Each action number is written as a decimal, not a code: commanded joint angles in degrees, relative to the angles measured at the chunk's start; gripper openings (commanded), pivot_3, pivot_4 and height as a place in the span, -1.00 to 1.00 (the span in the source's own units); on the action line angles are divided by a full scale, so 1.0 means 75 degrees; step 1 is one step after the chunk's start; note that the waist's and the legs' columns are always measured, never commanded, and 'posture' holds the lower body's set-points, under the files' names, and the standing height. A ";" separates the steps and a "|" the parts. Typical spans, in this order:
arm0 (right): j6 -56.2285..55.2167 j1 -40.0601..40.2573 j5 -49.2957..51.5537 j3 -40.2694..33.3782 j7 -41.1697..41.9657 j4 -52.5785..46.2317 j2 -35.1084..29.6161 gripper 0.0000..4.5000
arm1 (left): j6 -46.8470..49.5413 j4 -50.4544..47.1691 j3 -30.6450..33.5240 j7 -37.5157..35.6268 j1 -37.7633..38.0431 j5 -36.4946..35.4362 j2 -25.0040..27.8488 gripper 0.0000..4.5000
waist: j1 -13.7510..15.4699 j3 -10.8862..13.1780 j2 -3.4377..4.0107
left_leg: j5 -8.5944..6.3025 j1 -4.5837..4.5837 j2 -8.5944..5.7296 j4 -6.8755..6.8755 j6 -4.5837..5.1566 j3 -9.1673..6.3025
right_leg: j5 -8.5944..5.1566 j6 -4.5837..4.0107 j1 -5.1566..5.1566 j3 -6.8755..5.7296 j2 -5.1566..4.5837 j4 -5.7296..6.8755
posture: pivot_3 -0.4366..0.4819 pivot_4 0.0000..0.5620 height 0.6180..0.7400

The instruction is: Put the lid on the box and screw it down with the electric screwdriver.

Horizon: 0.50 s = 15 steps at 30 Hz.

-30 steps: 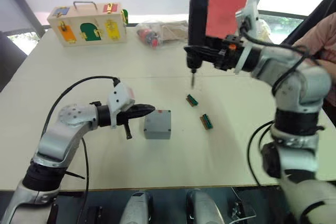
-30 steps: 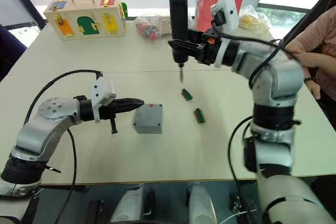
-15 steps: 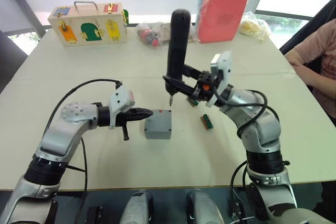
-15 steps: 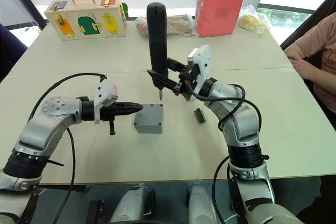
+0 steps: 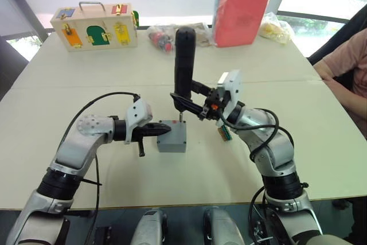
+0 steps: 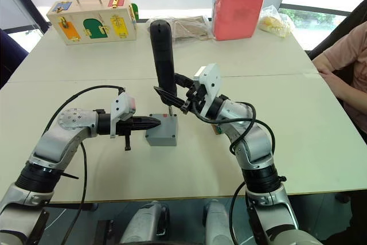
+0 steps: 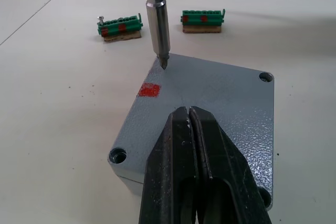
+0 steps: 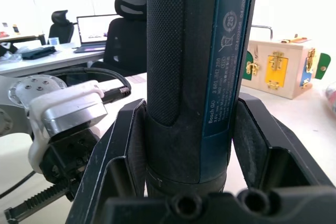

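The grey box (image 5: 172,140) stands mid-table with the lid (image 7: 210,98) lying flat on it; a small red mark (image 7: 148,90) shows on top, beside open corner screw holes. My left gripper (image 7: 189,109) is shut and empty, its tips over the middle of the lid. Held upright in my right gripper (image 5: 194,102), which is shut on it, is the black electric screwdriver (image 5: 184,61). Its metal bit (image 7: 157,19) points down onto the lid's far corner, next to the red mark.
Two green terminal blocks (image 7: 121,26) (image 7: 202,17) lie just right of the box. At the back stand a wooden box with coloured doors (image 5: 94,25), a clear bag of parts (image 5: 163,35) and a red pouch (image 5: 242,11). A person's arm (image 5: 344,61) is at the right edge.
My right arm has swung left and down with the screwdriver, from high over the table's middle to the bit tip at the lid's corner. The left gripper has come down a little over the box.
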 commanded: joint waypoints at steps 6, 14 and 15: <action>-0.0339 -0.0067 0.0005 -0.0088 -0.0004 -0.0253 -0.0144 -0.18 | 0.0000 0.0025 -0.0045 -0.0143 0.0067 0.0127 0.0124 -1.00 | 0.0001 0.0000 0.0000 | 0.0000 0.0000 0.0000 0.0000 0.0000 -0.0002 | 0.0000 0.0000 0.0000 0.0000 0.0000 0.0000 | -0.05 -0.47 0.83; -0.0163 -0.0127 0.0153 -0.0205 0.0052 -0.0279 -0.0413 -0.18 | -0.0074 0.0133 -0.0080 -0.0174 0.0023 0.0210 0.0104 -1.00 | 0.0006 -0.0001 -0.0001 | 0.0000 0.0004 0.0000 0.0000 0.0000 -0.0002 | 0.0000 0.0000 0.0002 0.0000 0.0000 0.0000 | -0.05 -0.47 0.83; -0.0127 -0.0128 0.0185 -0.0203 0.0068 -0.0290 -0.0437 -0.18 | -0.0085 0.0148 -0.0080 -0.0174 0.0015 0.0218 0.0097 -1.00 | 0.0006 -0.0001 -0.0001 | 0.0000 0.0005 0.0000 0.0000 0.0000 -0.0003 | 0.0000 0.0000 0.0002 0.0000 0.0000 0.0000 | -0.05 -0.47 0.83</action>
